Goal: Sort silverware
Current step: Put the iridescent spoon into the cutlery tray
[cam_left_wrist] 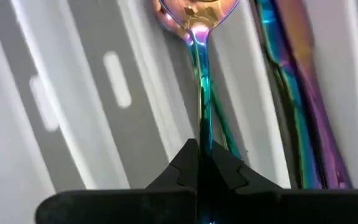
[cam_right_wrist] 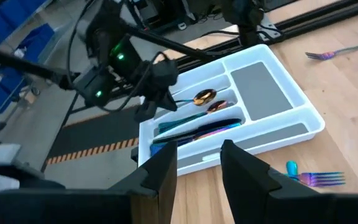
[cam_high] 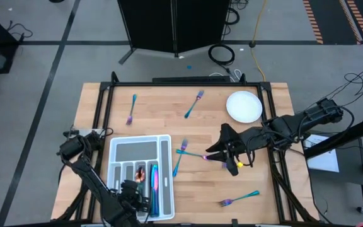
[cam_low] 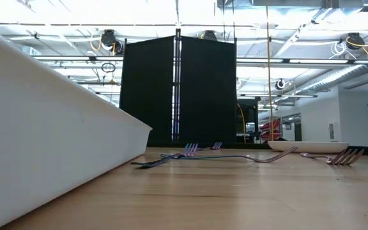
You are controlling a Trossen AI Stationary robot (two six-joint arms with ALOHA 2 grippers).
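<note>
My left gripper [cam_high: 136,186] hovers over the white tray's narrow compartments and is shut on a rainbow spoon [cam_left_wrist: 199,74] with a coppery bowl. A second spoon [cam_right_wrist: 217,106] and a rainbow knife [cam_left_wrist: 300,106] lie in the slots beside it. My right gripper [cam_high: 210,152] is open, high over the table's middle, right of two crossed teal-handled forks [cam_high: 181,155]. Its fingers [cam_right_wrist: 166,167] touch nothing, and a fork's purple tines [cam_right_wrist: 319,179] show just beside them. More forks lie flat at the far left [cam_high: 131,108], far middle [cam_high: 194,104] and near right [cam_high: 239,198]. My left gripper pinches the spoon's slim handle [cam_left_wrist: 202,134] between its two fingertips. The fingers lie along the handle, and the bowl [cam_left_wrist: 194,9] points away from them, down the length of a tray slot. Whether the spoon rests on the slot's floor I cannot tell.
The white compartmented tray [cam_high: 164,140] sits at the table's near left; its wall [cam_low: 50,134] fills the low view's left. A round white plate [cam_high: 243,106] rests at the far right. Bare wood lies between the scattered forks. A dark screen stands beyond the far edge.
</note>
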